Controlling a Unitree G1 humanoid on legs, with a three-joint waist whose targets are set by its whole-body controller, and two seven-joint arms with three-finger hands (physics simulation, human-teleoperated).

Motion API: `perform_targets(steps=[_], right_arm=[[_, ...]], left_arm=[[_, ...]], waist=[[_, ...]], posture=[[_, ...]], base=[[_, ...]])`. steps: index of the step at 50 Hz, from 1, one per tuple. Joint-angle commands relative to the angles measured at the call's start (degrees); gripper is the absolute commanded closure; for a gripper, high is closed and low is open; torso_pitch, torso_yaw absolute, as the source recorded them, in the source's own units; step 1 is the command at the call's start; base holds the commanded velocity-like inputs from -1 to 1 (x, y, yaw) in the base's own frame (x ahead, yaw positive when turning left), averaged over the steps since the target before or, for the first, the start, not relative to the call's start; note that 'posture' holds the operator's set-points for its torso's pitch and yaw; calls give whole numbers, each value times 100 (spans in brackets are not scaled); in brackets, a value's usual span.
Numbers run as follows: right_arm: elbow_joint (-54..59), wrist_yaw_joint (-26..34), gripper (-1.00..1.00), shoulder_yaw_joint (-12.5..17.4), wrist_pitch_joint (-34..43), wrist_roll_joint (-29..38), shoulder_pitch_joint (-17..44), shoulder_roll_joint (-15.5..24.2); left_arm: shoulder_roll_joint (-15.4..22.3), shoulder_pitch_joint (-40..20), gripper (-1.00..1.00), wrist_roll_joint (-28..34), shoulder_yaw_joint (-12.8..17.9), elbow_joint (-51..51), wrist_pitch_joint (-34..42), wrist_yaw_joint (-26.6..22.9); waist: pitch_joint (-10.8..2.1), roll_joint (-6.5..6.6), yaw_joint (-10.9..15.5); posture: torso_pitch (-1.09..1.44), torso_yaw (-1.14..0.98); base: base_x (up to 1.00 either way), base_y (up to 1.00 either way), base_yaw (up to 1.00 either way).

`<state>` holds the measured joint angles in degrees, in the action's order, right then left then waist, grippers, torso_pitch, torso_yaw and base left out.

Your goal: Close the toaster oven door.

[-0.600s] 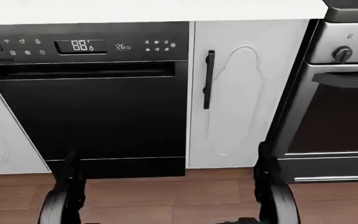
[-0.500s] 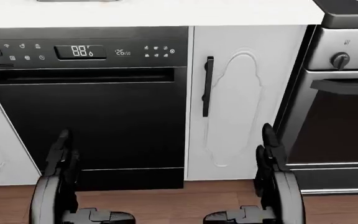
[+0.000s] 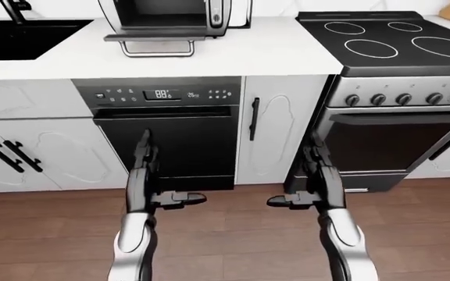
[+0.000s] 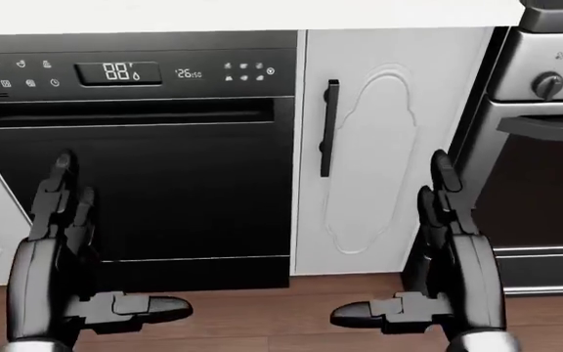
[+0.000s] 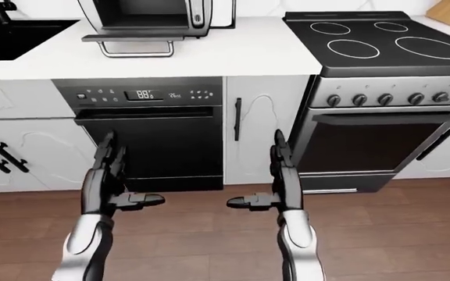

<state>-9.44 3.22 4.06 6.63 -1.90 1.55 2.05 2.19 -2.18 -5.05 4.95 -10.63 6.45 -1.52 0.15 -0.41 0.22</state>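
Toaster oven (image 3: 174,17) at top of left-eye view on white worktop (image 3: 280,52), door (image 3: 157,37) dropped open, well above left robot hand (image 3: 148,175) and right robot hand (image 3: 315,175), both open-fingered, empty, before dishwasher (image 3: 166,132); stove (image 3: 389,35) right, wood floor (image 3: 233,234) below.

White counter (image 3: 287,52) runs across the top of the left-eye view. Black sink (image 3: 22,38) at upper left. Black dishwasher (image 3: 166,132) below centre, white cabinet doors (image 3: 275,132) either side with black handles. Range (image 3: 397,88) with black cooktop at right. Wood plank floor (image 3: 233,234) below.
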Motion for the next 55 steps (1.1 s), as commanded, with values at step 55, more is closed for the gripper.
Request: perform_targets(steps=[55], right_arm=[[-678, 187, -100, 1607, 1176, -603, 2077, 1887]], left_arm=[[1866, -1907, -100, -428, 1596, -196, 648, 227]], waist=[[15, 23, 3]], posture=[[0, 0]], base=[[0, 0, 0]])
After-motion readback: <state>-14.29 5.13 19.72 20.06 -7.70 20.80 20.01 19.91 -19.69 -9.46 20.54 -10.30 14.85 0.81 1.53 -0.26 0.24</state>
